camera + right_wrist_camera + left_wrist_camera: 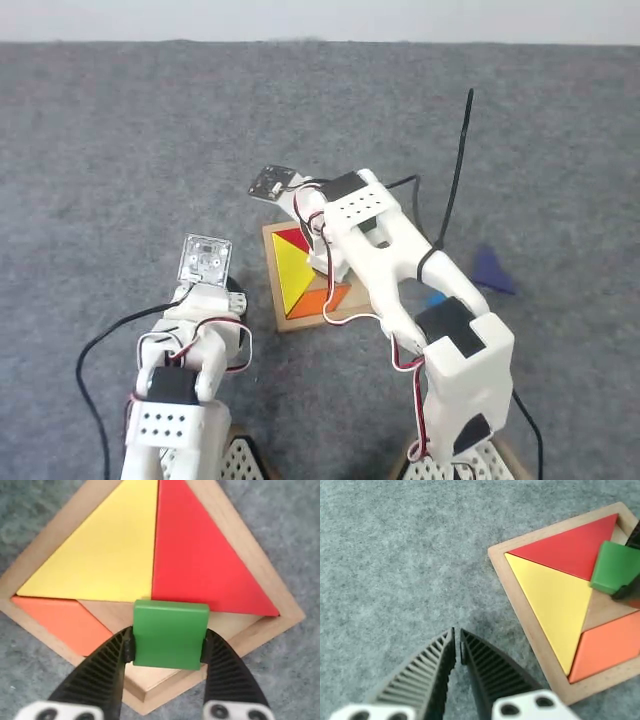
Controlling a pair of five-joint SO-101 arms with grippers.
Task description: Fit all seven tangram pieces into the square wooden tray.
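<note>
Square held over tray

Right gripper (169,647) clamps the green square (170,630) above bare wood in the tray (150,692); contact is unclear. Red triangle (195,565) and yellow triangle (110,555) lie just beyond its tips. Left gripper (457,635), closed and empty, hangs over the counter (395,555) beside the tray. The arm hides most of a blue piece (435,298).

The square wooden tray (524,610) is pale, unpainted wood. The pieces are a red wooden triangle (195,555), a yellow wooden triangle (105,550), an orange wooden parallelogram (65,622), a green square wooden block (170,632) and a dark purple wooden triangle (492,270). The felt counter (150,130) is mottled grey.
</note>
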